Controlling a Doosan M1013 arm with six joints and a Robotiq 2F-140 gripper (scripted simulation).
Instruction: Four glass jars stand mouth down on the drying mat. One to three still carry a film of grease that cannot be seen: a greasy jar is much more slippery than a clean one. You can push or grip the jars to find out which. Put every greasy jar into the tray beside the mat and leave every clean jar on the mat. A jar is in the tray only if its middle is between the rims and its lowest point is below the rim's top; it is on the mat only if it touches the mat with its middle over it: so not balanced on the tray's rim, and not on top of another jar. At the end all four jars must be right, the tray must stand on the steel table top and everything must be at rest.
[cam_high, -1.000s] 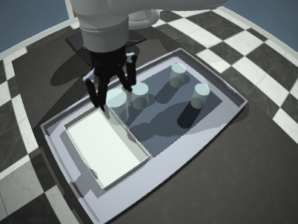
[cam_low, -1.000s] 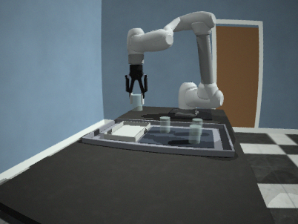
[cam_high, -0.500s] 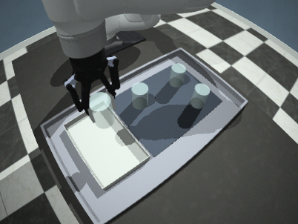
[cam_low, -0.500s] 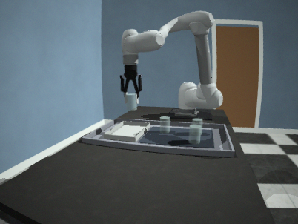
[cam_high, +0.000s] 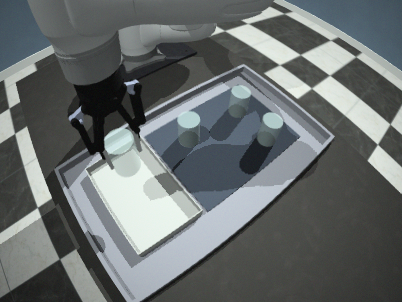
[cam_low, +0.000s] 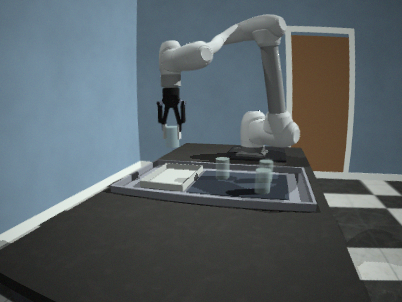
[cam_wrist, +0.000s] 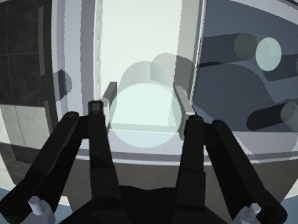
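Background stuff: plain blue walls (cam_low: 70, 90), an orange-brown door (cam_low: 320, 100) in a white frame (cam_low: 288, 90), black-and-white checkered floor tiles (cam_high: 345, 45), and a white baseboard (cam_low: 65, 202) along the left wall.
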